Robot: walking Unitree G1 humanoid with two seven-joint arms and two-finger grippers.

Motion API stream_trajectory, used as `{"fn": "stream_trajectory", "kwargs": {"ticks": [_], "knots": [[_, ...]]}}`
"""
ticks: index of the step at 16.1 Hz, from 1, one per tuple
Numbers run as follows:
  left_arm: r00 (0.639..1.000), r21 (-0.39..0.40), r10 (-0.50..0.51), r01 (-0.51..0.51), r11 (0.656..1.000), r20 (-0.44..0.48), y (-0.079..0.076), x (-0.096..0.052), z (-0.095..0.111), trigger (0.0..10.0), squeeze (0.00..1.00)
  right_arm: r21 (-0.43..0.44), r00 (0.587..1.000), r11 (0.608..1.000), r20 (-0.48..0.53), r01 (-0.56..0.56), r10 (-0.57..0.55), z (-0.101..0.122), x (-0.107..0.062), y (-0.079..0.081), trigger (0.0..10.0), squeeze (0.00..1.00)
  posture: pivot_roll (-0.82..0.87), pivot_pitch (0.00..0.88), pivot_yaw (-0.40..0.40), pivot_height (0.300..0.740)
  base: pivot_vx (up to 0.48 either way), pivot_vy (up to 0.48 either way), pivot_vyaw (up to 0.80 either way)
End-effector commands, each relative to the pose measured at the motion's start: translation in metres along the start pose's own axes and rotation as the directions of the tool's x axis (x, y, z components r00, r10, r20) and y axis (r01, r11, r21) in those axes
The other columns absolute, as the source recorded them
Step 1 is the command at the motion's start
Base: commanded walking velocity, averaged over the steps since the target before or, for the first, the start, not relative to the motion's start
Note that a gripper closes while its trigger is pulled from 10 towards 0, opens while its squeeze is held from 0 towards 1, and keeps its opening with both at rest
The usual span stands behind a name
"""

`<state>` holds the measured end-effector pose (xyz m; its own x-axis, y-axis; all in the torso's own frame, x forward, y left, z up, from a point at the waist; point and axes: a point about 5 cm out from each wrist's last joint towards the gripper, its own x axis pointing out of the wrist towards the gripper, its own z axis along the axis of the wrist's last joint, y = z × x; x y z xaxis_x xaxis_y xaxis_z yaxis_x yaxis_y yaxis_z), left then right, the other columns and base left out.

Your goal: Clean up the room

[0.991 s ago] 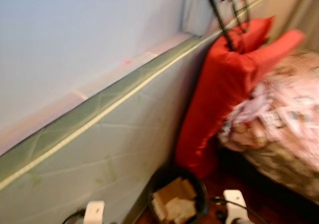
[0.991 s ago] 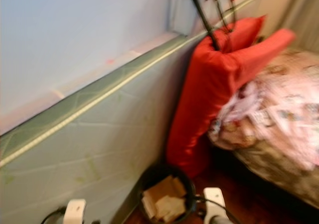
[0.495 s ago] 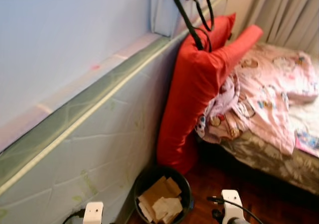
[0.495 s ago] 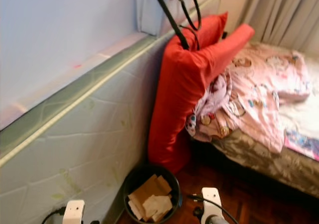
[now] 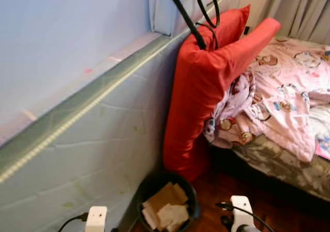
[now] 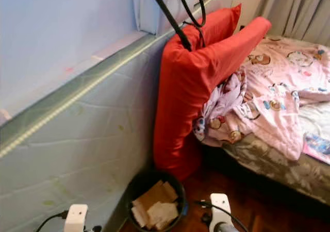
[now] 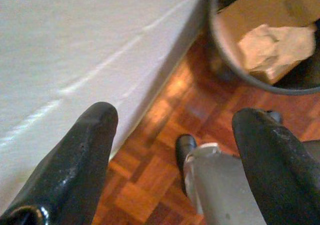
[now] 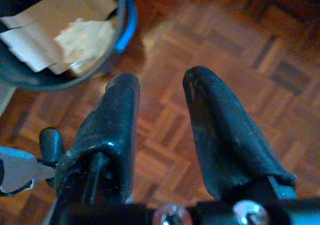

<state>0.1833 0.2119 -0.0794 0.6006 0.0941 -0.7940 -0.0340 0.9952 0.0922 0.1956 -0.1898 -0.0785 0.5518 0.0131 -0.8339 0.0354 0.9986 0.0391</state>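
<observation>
The camera has swung since a second ago, sharpening the picture and bringing more of the bed (image 5: 289,160) into the right of the frame.
The bin (image 5: 167,203) of cardboard sits bottom centre, below the red cushion (image 5: 206,87). Left gripper (image 7: 172,130) hangs spread wide, empty; right gripper (image 8: 160,92) slightly parted, empty, over the wood floor (image 8: 225,40).

White wrist housings (image 5: 96,218) trail black cables; each gripper (image 8: 160,135) has long black fingers (scuffed, matte).
</observation>
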Motion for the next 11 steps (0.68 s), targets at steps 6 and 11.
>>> {"fn": "stream_trajectory", "kwargs": {"ticks": [6,11], "knots": [[1.0,-0.004,0.009,-0.009,1.0,-0.005,0.0011,-0.0006,-0.0025,10.0,0.0,0.011,1.0,1.0,0.002,0.0,0.0,0.0001,0.0,0.0002,10.0,0.0,0.03,0.0,-0.015,0.74,0.0,-0.412,0.0],[1.0,-0.009,0.012,-0.012,1.0,-0.004,0.0012,-0.0005,-0.0023,10.0,0.0,0.007,1.0,1.0,0.002,-0.004,0.004,0.0005,0.0001,0.0004,10.0,0.0,0.03,0.0,-0.016,0.74,0.0,-0.412,0.0]]}}
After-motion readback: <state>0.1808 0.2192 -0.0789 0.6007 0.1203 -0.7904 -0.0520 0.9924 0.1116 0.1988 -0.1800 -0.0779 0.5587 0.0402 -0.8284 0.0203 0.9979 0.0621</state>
